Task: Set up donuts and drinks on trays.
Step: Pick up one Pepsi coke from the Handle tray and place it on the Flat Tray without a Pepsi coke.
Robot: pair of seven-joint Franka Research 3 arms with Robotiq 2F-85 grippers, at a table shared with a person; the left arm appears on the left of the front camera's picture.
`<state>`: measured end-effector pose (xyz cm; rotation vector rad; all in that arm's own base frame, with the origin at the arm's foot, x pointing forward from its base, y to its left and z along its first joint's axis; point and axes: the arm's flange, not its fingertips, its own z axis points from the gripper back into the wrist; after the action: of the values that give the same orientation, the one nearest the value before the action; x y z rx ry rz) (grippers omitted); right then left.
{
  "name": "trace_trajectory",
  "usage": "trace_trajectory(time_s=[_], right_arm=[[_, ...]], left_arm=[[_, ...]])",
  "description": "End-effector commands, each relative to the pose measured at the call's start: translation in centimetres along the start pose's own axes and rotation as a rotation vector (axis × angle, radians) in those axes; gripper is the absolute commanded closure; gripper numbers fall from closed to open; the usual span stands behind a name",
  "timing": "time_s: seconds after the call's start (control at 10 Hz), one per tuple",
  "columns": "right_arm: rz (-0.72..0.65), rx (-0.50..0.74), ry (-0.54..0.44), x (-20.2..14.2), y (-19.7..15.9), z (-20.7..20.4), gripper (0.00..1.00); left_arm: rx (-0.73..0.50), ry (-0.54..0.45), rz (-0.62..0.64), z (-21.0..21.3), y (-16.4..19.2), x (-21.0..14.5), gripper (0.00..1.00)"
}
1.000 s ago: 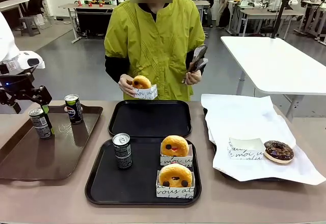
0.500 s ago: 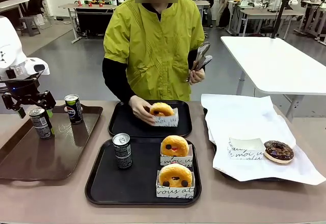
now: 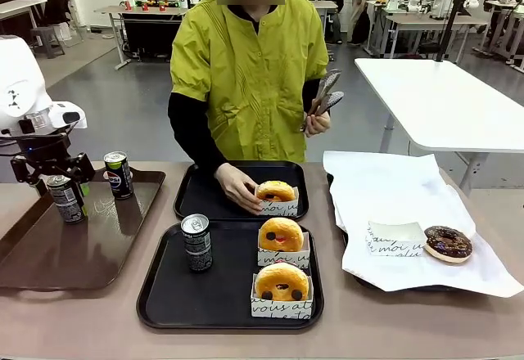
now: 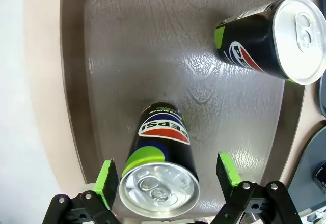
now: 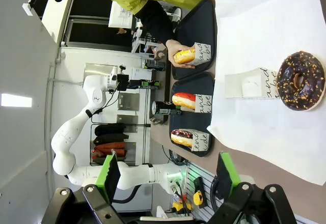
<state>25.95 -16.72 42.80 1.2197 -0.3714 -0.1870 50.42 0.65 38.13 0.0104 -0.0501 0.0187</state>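
Two drinks stand on the brown tray [image 3: 49, 254]. My left gripper [image 3: 59, 182] is open around the top of the nearer can [image 3: 65, 200]; in the left wrist view the green pads [image 4: 106, 176] flank that can [image 4: 162, 147] with gaps on both sides. The other can [image 3: 119, 174] [image 4: 275, 38] stands free. The near black tray [image 3: 221, 299] holds a third can [image 3: 196, 243] and two donuts [image 3: 281, 235] [image 3: 282, 282]. A person's hand [image 3: 237, 188] rests a donut [image 3: 276, 191] on the far black tray [image 3: 209, 182]. My right gripper [image 5: 168, 173] is open and holds nothing.
A chocolate donut [image 3: 448, 243] [image 5: 300, 80] and an empty paper holder [image 3: 395, 239] lie on white paper [image 3: 393, 188] over a tray at the right. The person's other hand holds tongs [image 3: 323, 92] at chest height. A white table [image 3: 442, 102] stands behind on the right.
The person lowered the donut from chest height onto the far black tray. My left gripper shifted slightly right and down around the can, still open.
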Motion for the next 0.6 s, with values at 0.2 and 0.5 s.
trace_trajectory(time_s=[0.2, 0.5], right_arm=[[0.013, 0.016, -0.007, 0.1, -0.1, 0.0, 0.00], [0.013, 0.016, -0.007, 0.1, -0.1, 0.0, 0.00]], left_arm=[[0.010, -0.004, 0.015, -1.0, -0.5, 1.6, 0.00], [-0.012, 0.009, 0.030, -1.5, 0.4, 1.9, 0.00]])
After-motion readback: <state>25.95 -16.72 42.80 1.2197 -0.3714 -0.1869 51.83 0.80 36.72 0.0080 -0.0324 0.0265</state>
